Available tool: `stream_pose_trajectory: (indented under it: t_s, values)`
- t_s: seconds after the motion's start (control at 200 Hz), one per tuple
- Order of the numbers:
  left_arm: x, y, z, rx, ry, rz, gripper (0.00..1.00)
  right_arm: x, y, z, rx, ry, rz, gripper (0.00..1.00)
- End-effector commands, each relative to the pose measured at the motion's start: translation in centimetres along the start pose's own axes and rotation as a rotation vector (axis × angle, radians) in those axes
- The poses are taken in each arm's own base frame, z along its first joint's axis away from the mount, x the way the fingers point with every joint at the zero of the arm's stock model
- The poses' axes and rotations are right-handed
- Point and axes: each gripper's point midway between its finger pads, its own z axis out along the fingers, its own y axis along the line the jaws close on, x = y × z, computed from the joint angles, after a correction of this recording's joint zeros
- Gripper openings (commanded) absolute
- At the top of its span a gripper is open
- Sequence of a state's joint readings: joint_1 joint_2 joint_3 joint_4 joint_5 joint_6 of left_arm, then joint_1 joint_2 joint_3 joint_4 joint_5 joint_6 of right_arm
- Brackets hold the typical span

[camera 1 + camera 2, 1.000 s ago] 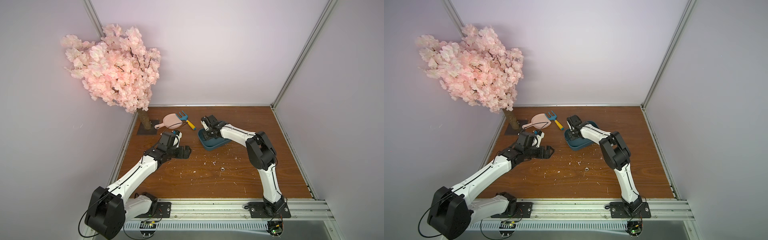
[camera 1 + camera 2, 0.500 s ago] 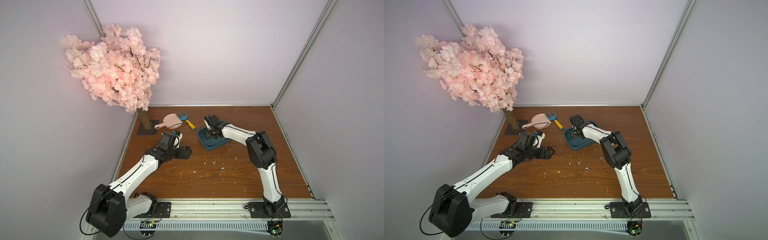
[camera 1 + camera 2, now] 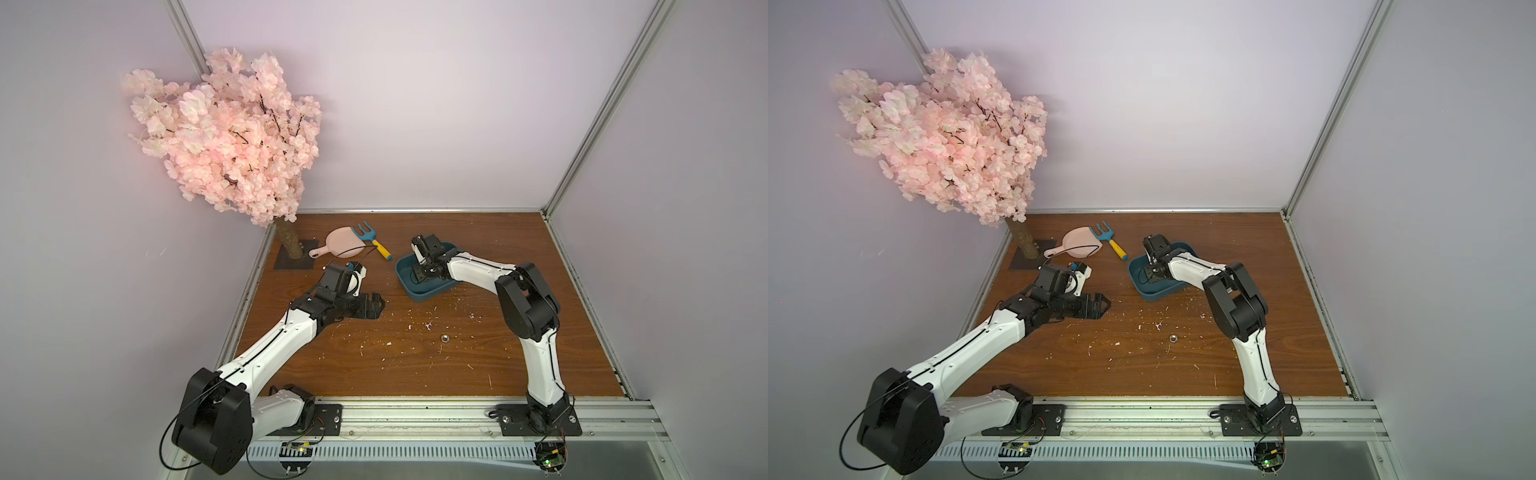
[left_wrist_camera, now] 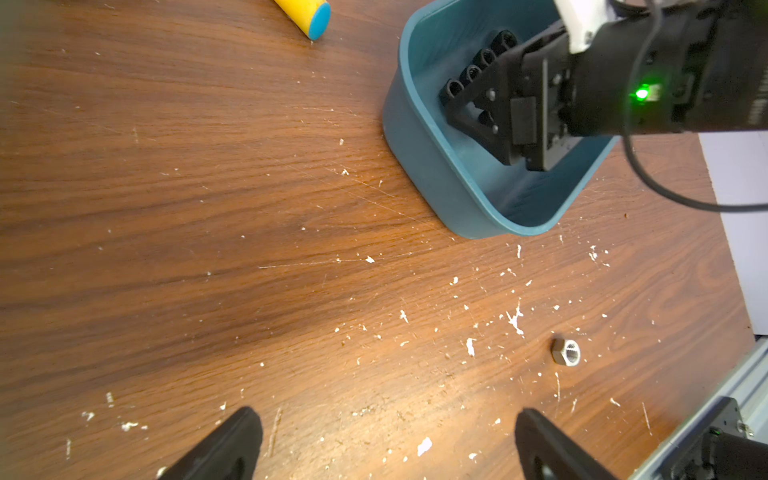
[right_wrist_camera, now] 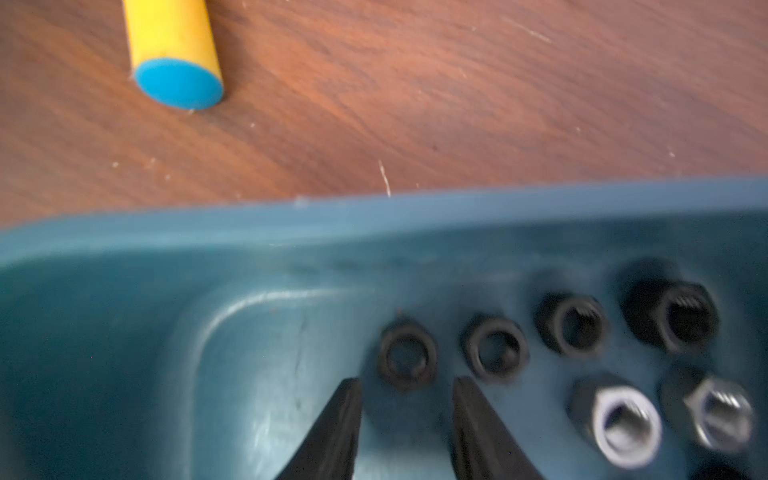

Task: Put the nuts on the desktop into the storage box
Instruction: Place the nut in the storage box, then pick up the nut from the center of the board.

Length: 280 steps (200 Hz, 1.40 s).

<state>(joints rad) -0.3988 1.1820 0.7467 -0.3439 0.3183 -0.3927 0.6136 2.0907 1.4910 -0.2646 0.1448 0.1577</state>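
Observation:
The teal storage box [image 3: 419, 296] [image 3: 1154, 294] [image 4: 419, 166] [image 5: 374, 216] sits on the desktop [image 3: 374, 365] at the back middle. My right gripper [image 3: 419, 275] [image 3: 1148, 276] [image 5: 405, 380] reaches down inside it, open, with nothing between its jaws. A black nut [image 5: 407, 357] lies on the box floor just past its fingertips. Several more black nuts [image 5: 571, 324] and two silver nuts [image 5: 627, 424] lie beside it. One silver nut [image 3: 444, 338] [image 3: 1172, 338] [image 4: 566, 352] lies on the desktop in front of the box. My left gripper [image 3: 380, 305] [image 3: 1106, 305] [image 4: 384, 419] hovers wide open and empty, left of the box.
A pink dustpan [image 3: 343, 243] and a blue rake with a yellow handle [image 3: 374, 241] [image 5: 170, 41] lie behind the left arm. A pink blossom tree [image 3: 232, 141] stands on a dark plate at the back left corner. Aluminium rails [image 3: 415, 411] edge the board.
My right gripper's jaws have parted inside the storage box and a black nut now lies free beyond their tips. The left arm has stayed nearly still.

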Motion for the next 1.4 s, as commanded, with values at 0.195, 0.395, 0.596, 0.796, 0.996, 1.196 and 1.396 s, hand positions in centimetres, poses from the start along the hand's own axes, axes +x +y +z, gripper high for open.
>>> stream_pose_trajectory:
  t_s: [0.195,0.395,0.596,0.796,0.996,1.196,1.396]
  values:
    - [0.4,-4.1,0.0,0.233,0.014,0.017,0.99,-4.0,0.4,-10.1,-0.134,-0.204,0.007,0.48]
    - [-0.1,-7.4,0.2,0.265,0.042,0.161,0.99,-1.7,0.6,-14.7,-0.2,-0.208,-0.026,0.52]
    - [-1.8,-8.7,-0.7,0.28,0.014,0.266,0.99,2.5,0.7,-17.4,-0.25,-0.125,-0.032,0.57]
    - [-3.7,-6.5,-1.0,0.124,-0.091,0.348,0.99,8.6,1.2,-16.9,-0.268,0.053,-0.051,0.57]
    - [-3.3,-6.5,-2.3,0.167,-0.298,0.416,0.99,12.4,2.7,-16.0,-0.29,0.146,-0.06,0.57]
    - [-1.5,-7.1,-2.5,0.236,-0.337,0.513,0.99,15.6,4.8,-14.4,-0.318,0.241,-0.098,0.56]
    - [-0.3,-8.1,-2.9,0.318,-0.36,0.563,0.99,18.3,4.4,-13.1,-0.259,0.325,-0.093,0.53]
